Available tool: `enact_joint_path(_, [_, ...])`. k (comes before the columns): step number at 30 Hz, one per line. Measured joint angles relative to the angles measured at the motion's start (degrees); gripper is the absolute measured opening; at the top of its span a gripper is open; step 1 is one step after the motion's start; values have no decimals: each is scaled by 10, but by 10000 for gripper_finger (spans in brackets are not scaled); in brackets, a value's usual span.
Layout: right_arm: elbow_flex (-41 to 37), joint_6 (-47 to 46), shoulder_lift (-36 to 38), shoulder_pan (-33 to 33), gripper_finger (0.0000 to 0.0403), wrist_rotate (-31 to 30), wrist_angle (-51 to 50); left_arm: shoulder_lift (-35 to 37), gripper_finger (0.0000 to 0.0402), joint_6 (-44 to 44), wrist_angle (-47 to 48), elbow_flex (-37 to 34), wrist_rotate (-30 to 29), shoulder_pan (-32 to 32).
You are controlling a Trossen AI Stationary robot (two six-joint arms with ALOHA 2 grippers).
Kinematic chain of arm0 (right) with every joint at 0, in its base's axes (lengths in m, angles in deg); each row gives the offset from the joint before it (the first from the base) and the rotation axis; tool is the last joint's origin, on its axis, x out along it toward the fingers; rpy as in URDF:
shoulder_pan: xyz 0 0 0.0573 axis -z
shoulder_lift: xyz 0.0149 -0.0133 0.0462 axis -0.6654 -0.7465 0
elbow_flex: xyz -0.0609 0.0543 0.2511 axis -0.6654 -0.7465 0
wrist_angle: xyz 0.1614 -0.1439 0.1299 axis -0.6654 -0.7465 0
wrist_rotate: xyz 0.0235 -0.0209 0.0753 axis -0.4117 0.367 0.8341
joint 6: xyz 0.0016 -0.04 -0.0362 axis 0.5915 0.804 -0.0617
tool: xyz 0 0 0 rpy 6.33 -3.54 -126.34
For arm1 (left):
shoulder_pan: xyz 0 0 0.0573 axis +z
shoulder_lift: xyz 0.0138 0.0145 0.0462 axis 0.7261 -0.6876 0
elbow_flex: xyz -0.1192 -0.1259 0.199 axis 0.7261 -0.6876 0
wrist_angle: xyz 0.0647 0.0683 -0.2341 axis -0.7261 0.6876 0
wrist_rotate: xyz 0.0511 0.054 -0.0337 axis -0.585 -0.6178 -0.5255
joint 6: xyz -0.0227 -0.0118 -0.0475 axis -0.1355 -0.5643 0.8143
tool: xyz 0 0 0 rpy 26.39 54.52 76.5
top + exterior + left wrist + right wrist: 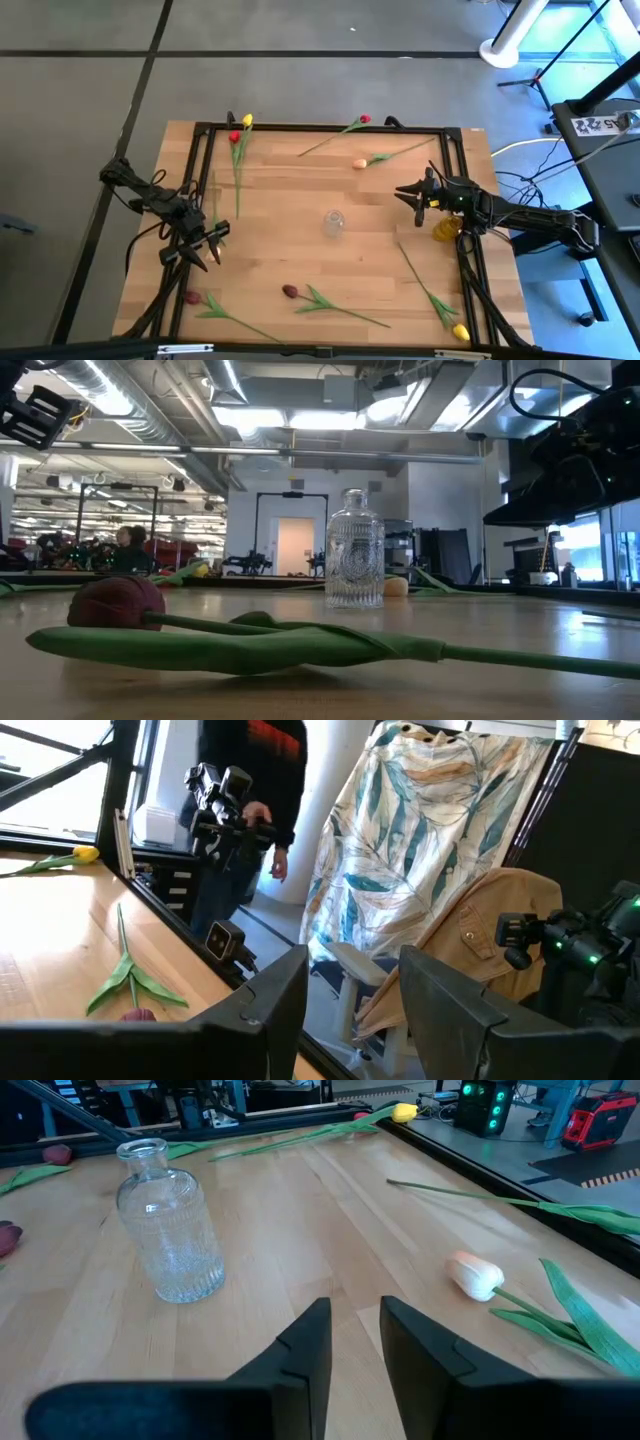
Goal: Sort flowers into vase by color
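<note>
The clear glass vase (334, 223) stands upright near the middle of the tabletop (300, 260), and nothing is in it (its ribbed glass shows straight through in my right wrist view (170, 1220)).

The flowers lie flat and scattered, long thin green stems with leaves. A red tulip (234, 137) and a yellow tulip (247, 120) lie at the far left corner. Another red tulip (364, 119) is at the far edge, and a peach tulip (359, 163) just nearer. Two maroon tulips (290, 291) lie along the near edge. A second yellow tulip (460, 331) rests at the near right corner.

My left claw (214, 248) hangs at the left edge, fingers apart, holding nothing. My right claw (408, 192) hovers right of the vase, fingers narrowly parted, empty.

The tabletop is pale wood in a black frame. Beyond it a person (250, 780) stands beside a leaf-printed cloth (420, 830).
</note>
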Motion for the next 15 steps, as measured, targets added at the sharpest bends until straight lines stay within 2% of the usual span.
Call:
enact_joint_path(12, [0, -1, 0, 0, 90, 1, 6, 0, 153, 0, 0, 0, 0, 0])
enact_joint_path(15, [0, -68, 0, 0, 90, 30, 40, 0, 153, 0, 0, 0, 0, 0])
